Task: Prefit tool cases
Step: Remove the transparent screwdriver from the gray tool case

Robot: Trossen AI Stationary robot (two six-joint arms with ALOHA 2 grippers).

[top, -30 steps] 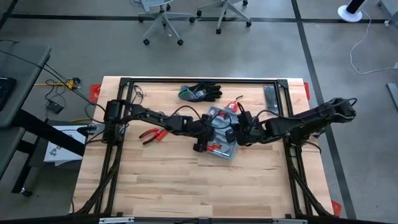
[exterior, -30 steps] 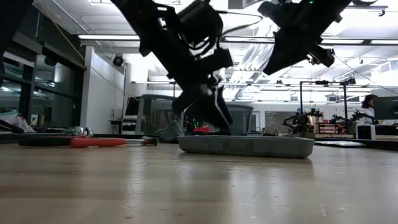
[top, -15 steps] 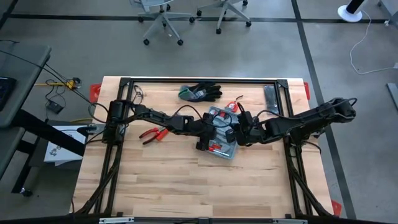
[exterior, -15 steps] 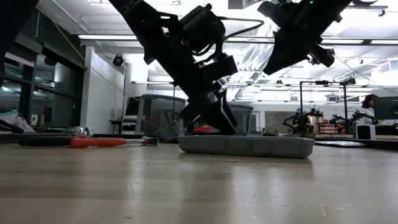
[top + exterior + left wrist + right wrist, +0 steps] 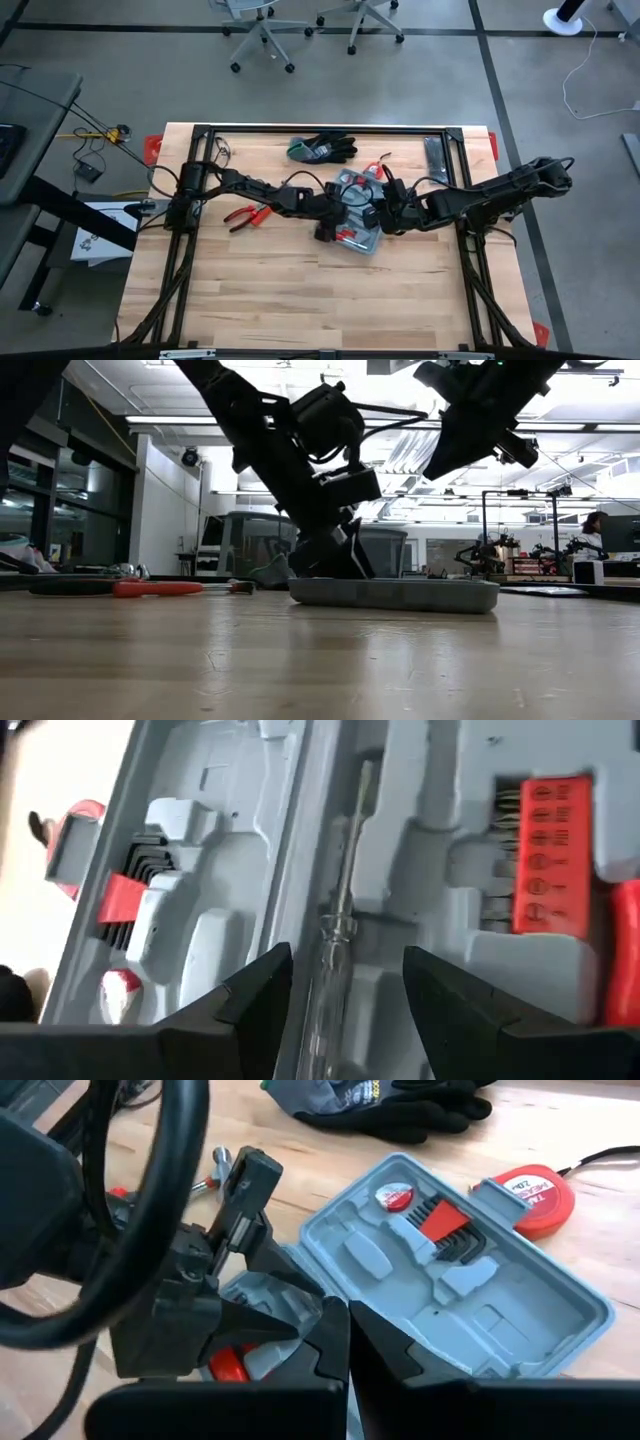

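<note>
- tool case [image 5: 357, 212] lies open flat on the table [image 5: 300, 300], roughly mid-table, both moulded halves facing up
- left gripper [image 5: 340, 990] sits low over the case's near half, fingers spread apart and holding nothing; a clear-handled screwdriver [image 5: 338, 920] lies in its recess in the gap between them
- in the low view the left gripper [image 5: 335, 555] reaches down to the case rim [image 5: 395, 595]
- right gripper [image 5: 347, 1355] hangs well above the case, on the side opposite the left one, fingers clenched together, empty
- in the case: red bit holder [image 5: 545, 855] beside the screwdriver, hex keys in a red clip [image 5: 450, 1230] in the other half
- red tape measure [image 5: 535, 1188] touches the case's outer edge
- red-handled pliers [image 5: 247, 216] on the table, left of the case, apart from it
- black-and-green gloves [image 5: 322, 148] beyond the case, near the table's far edge
- dark flat bar [image 5: 437, 160] right of the gloves
</note>
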